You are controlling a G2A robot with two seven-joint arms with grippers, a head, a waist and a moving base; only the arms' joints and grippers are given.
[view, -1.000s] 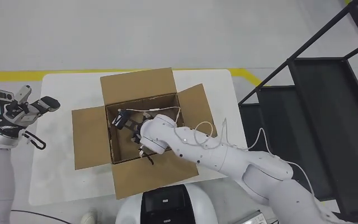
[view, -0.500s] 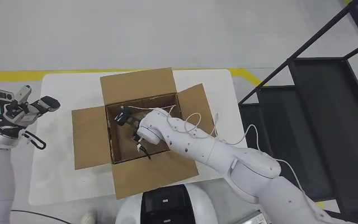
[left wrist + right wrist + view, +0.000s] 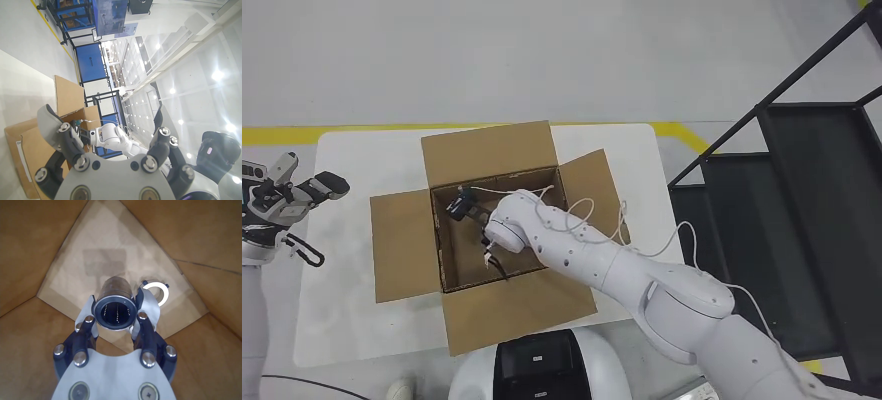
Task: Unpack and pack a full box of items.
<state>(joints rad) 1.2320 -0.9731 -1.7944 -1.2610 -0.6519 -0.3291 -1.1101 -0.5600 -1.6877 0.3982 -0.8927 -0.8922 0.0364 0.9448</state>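
Bearing (image 3: 117, 289), prob., in R gripper (image 3: 116, 296) — box label (image 3: 24, 161) unreadable.

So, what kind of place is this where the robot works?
Probably an industrial hall or a robot test workshop. A yellow floor line runs just beyond the white table, blue panels stand as partitions farther off, and rows of round ceiling lights hang high overhead.

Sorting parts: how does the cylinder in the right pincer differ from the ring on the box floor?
The cylinder is a long hollow tube; the ring is flat and pale. The cylinder is clamped in the right pincer; the ring lies free on the box floor. Both are round.
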